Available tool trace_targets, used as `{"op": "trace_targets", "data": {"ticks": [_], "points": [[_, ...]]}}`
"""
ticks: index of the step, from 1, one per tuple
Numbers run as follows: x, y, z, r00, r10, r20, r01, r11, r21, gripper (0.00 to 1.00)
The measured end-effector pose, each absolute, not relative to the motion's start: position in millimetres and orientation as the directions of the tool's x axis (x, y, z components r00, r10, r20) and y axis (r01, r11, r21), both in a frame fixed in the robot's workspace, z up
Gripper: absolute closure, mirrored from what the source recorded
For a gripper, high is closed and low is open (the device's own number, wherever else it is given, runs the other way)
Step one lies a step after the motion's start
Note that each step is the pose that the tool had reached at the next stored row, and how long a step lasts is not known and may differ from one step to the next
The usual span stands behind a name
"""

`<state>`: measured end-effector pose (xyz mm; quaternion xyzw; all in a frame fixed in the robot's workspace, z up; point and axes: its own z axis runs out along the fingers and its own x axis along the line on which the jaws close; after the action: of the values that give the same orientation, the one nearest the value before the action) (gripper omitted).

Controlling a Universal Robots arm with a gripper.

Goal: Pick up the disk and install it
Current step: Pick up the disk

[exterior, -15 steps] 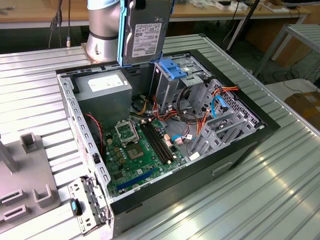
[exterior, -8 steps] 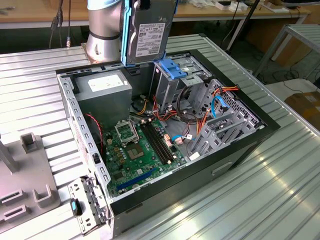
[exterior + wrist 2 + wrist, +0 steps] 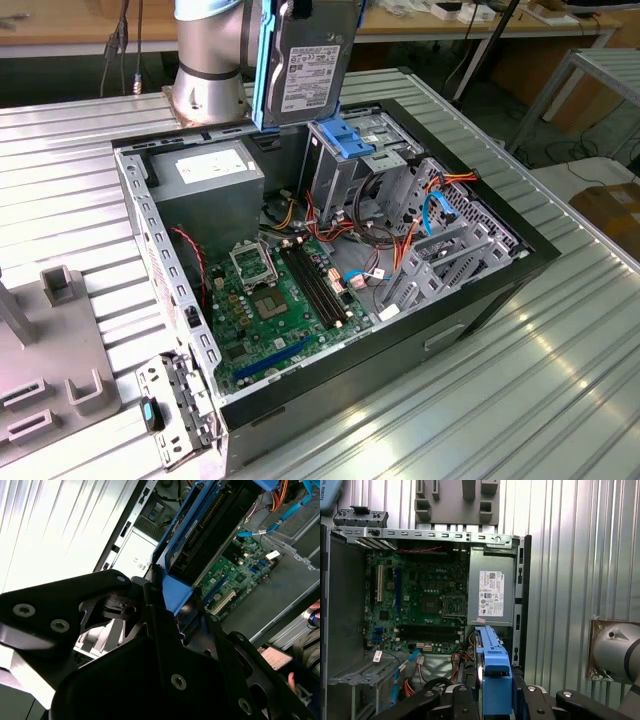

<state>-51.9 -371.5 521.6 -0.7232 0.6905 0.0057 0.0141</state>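
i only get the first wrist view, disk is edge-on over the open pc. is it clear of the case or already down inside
Observer: Clear. In the exterior view the disk hangs upright, wholly above the computer case.
Operator: what's its lower edge closest to
Observer: In that view, the paler blue bracket on top of the grey drive cage; I cannot tell whether they touch.
Operator: which way is the flat side facing
Observer: The face with the white label is turned toward the exterior camera, with a blue rail along the exterior view's left edge of the disk.
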Motion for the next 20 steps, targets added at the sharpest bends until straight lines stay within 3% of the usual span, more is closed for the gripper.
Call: {"op": "trace_targets", "data": {"ticks": [20], "points": [[-42.0,-385.2,520.4,0.046,-0.999,-0.028,-0.999,-0.046,-0.013,0.64]]}}
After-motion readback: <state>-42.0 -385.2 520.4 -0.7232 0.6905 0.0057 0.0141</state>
